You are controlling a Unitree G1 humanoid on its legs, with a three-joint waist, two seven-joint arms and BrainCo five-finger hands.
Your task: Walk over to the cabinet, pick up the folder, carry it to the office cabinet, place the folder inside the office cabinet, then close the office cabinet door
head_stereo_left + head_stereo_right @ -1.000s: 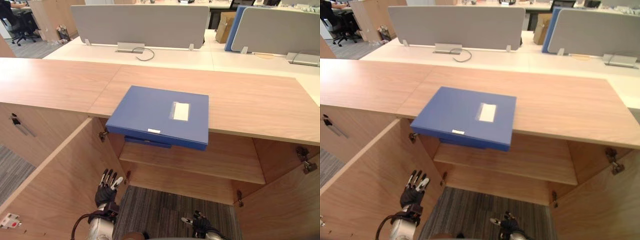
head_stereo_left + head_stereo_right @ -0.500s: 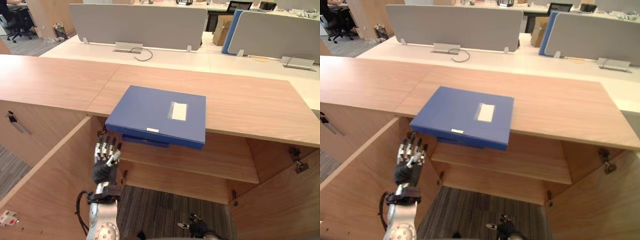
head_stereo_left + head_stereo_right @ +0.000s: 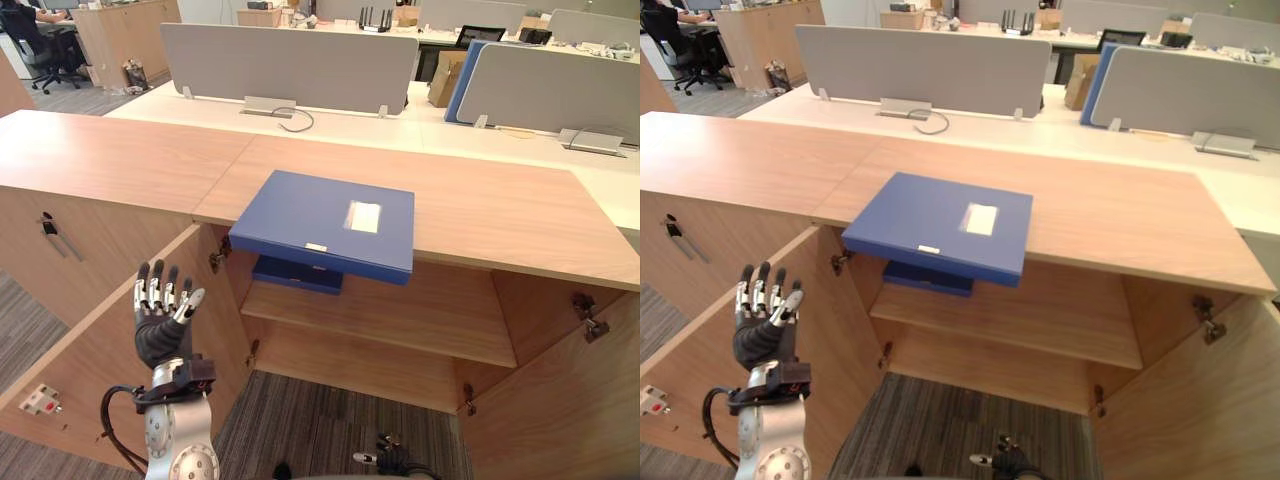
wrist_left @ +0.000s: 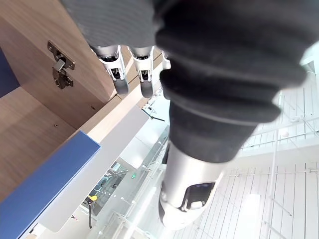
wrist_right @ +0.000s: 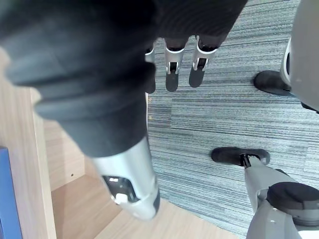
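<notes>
**Folder on the cabinet top, both hands empty**

The office cabinet [image 3: 500, 210] spans the scene, its long wooden top running across the middle. Its left door [image 3: 85, 355] and right door [image 3: 560, 400] both stand swung open towards the robot, showing one inner shelf [image 3: 420, 325] and grey carpet [image 3: 320, 430] in front of the cabinet. Behind the cabinet lies a white desk [image 3: 340, 125] with grey partition screens [image 3: 290, 65], and a cardboard box [image 3: 447, 78] stands between two of them.

The blue folder [image 3: 325, 220] lies flat on the cabinet top above the open compartment. Its near edge overhangs the front of the top, and neither hand touches it. A second blue folder [image 3: 297, 274] lies on the inner shelf, just below the first one's overhanging edge.

The left hand [image 3: 160, 330] is raised in front of the left door, below and to the left of the folder, with its fingers straight, spread and pointing up, holding nothing. The right hand [image 3: 392, 462] hangs low over the carpet; in its wrist view the fingers [image 5: 172, 74] are extended and empty.

A key [image 3: 48, 228] hangs from the neighbouring cabinet front on the left.
</notes>
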